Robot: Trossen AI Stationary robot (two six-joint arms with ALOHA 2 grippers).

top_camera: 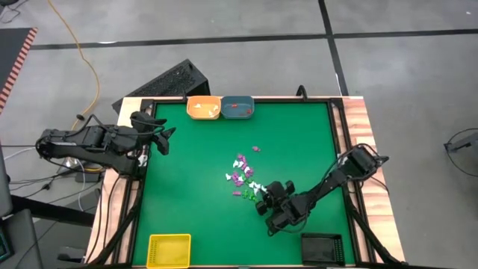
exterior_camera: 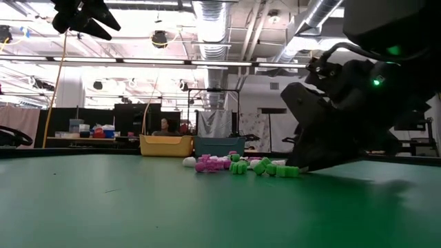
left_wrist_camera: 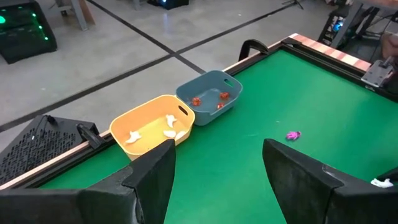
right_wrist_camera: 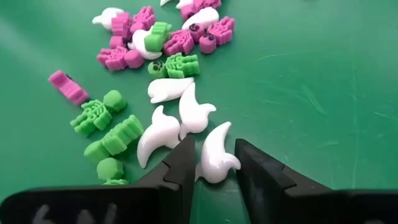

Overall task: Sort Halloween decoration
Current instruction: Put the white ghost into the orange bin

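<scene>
so far only partly sorted: a few white bits sit in the orange tray (left_wrist_camera: 149, 127) and a few orange-red ones in the blue tray (left_wrist_camera: 208, 99), both at 12 o'clock on the table (top_camera: 194, 179); yellow tray (top_camera: 169, 250) & black tray (top_camera: 322, 247) look empty. most of the halloween decoration (top_camera: 245, 176) is a loose pile mid-table. right gripper (right_wrist_camera: 214, 168) is down at the pile's 5 o'clock edge, fingers around a white ghost piece (right_wrist_camera: 214, 158), touching or nearly. left gripper (left_wrist_camera: 217, 174) hovers open near 10 o'clock.

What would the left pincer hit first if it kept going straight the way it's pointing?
Probably bare green table. The left pincer hangs open above it, aiming between the orange tray and a lone purple trinket; depth is unclear.
</scene>
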